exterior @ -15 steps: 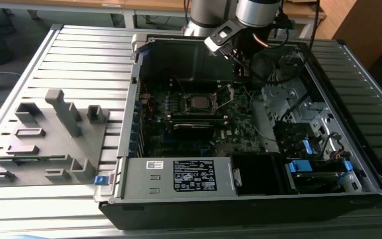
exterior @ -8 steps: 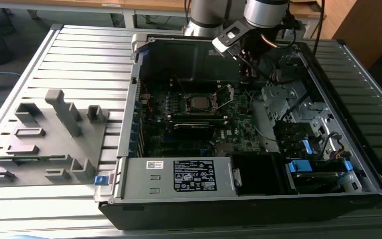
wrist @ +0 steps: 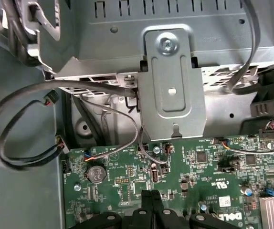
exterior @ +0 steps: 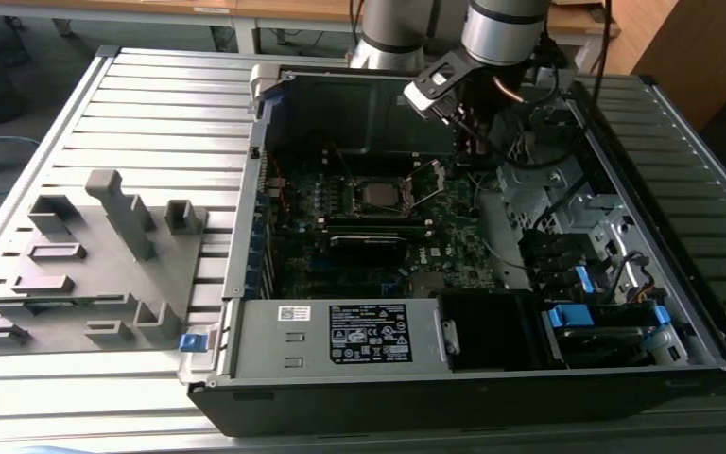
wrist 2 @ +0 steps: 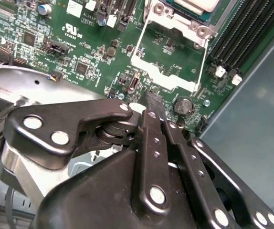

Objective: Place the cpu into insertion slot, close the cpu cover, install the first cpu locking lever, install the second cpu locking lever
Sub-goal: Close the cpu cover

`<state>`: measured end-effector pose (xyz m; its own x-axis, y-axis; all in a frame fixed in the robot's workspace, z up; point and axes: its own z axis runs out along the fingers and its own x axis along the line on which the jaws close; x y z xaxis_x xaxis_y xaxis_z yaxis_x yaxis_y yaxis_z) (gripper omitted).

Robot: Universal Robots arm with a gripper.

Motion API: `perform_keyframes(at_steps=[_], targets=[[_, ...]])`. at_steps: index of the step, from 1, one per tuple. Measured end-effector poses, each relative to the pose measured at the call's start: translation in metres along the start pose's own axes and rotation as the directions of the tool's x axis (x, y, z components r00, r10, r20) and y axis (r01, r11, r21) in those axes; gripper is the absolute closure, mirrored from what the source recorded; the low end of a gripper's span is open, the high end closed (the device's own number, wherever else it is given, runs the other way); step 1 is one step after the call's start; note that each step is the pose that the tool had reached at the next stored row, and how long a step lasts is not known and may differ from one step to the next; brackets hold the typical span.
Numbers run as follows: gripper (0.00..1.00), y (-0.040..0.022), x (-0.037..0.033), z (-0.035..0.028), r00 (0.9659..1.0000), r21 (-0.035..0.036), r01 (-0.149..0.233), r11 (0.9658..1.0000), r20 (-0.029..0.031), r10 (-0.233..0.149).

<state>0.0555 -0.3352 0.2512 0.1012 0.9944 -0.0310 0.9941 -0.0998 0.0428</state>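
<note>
Seems at closing cover (wrist 2: 149, 67): cpu (exterior: 376, 194) seated at eight o'clock from empty, fingers-together gripper (exterior: 479, 142) in exterior view; needs gentle push.

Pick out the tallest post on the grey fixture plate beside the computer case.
The tall post near the middle of the grey fixture plate, in the exterior view. It rises well above the shorter blocks on either side of it.

Soft, even light is washing over the scene.
You're getting glare off the table (exterior: 148, 104) slats, the case (exterior: 245, 218) interior is lying in shadow, and the gripper (wrist 2: 156, 112) links are catching soft highlights.
</note>
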Motion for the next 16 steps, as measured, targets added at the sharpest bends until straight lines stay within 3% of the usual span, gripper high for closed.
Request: perform_keyframes(at_steps=[8,12,16], targets=[[0.89,-0.0005,0.0004,0.0133,1.0000,0.0000,0.002,1.0000,0.0000,-0.002],[0.89,-0.0005,0.0004,0.0146,0.9995,-0.0010,0.033,0.9995,-0.0011,-0.033],[0.89,-0.0005,0.0004,0.0147,0.9993,-0.0012,0.037,0.9993,-0.0015,-0.037]])
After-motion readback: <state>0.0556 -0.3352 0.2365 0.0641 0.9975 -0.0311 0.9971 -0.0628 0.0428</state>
